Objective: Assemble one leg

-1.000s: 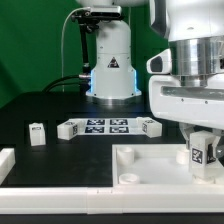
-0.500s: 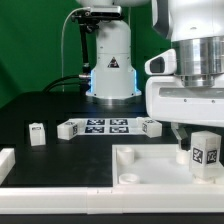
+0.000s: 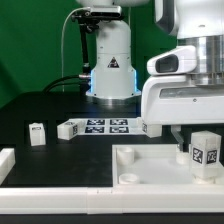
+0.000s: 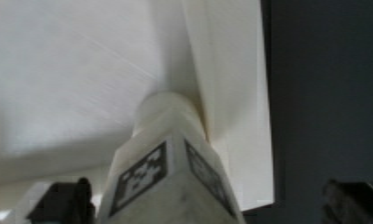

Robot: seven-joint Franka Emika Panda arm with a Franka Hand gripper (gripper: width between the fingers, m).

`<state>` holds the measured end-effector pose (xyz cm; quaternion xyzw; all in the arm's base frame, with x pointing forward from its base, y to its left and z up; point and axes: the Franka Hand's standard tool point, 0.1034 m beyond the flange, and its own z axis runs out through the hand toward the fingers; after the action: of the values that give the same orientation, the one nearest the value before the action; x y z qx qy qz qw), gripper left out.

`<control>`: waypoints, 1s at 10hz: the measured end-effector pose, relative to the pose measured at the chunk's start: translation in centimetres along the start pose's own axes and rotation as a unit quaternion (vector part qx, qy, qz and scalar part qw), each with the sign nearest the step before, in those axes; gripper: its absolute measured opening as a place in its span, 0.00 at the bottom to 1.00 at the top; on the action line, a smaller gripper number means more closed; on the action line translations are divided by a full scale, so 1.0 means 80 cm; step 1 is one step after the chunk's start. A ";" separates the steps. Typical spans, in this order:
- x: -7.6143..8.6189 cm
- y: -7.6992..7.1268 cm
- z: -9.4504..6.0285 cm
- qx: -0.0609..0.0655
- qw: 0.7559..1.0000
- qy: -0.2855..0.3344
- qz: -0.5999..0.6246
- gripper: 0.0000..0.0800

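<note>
A stubby white leg (image 3: pixel 205 152) with a black-and-white tag stands upright on the near right part of the white square panel (image 3: pixel 150 168). My gripper (image 3: pixel 193 146) hangs just over it, mostly hidden behind the arm's white body. In the wrist view the leg (image 4: pixel 165 165) lies between my dark fingertips (image 4: pixel 62 202). One finger is close to the leg and the other stands well apart, so the gripper (image 4: pixel 206 204) is open and not clamping it. The panel (image 4: pixel 76 80) fills the view behind the leg.
A second small tagged leg (image 3: pixel 37 133) stands at the exterior view's left. The marker board (image 3: pixel 100 127) lies behind the panel. A white part (image 3: pixel 6 160) lies at the far left edge. The robot base (image 3: pixel 110 60) stands at the back.
The arm's white body has shifted slightly towards the exterior view's right, so more of the leg shows. The leg stays upright in place on the panel.
</note>
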<state>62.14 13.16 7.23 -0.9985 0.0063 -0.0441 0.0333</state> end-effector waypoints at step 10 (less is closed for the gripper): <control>0.003 0.011 -0.001 -0.011 0.982 0.006 -0.186 0.36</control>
<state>62.39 12.27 7.26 -0.9822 -0.1788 -0.0558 0.0139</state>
